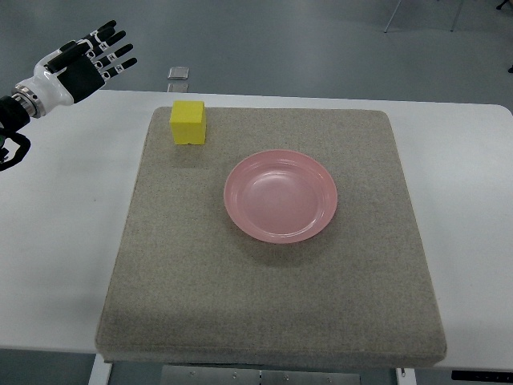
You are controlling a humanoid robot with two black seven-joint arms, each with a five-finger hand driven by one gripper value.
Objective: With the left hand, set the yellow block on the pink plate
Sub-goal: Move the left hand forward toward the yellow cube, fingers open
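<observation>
Left hand (84,60): enters from the left edge at the upper left corner of the view, at about 10 o'clock from the plate. It hangs over the far left edge of the bench, clear of the mat and well apart from the block.
Fingers (112,50): spread and extended, pointing toward 2 o'clock. They pinch nothing and touch nothing.
Left forearm (12,112): dark segment at the left edge, below the white wrist shell.
Yellow block (188,122): rests upright on the mat at its far left corner, at about 10 o'clock from the plate. It stands apart from the plate, with bare mat between the two. No hand is in contact with it.
Pink plate (240,212): round and shallow, resting flat near the middle of the mat, slightly toward the far side. Nothing lies in it.
Mat (264,305): grey-beige, roughly square, lying flat on the bench. It carries both the block and the plate.
Bench (56,241): white top, visible as bare margins at 9 o'clock and 3 o'clock of the mat.
Small grey object (179,73): flat and square, lying on the floor just beyond the far edge of the bench, at 12 o'clock from the block. What it is cannot be told.
Floor (321,40): grey, filling the top of the view beyond the bench.
Task status: the block is not on the plate.
</observation>
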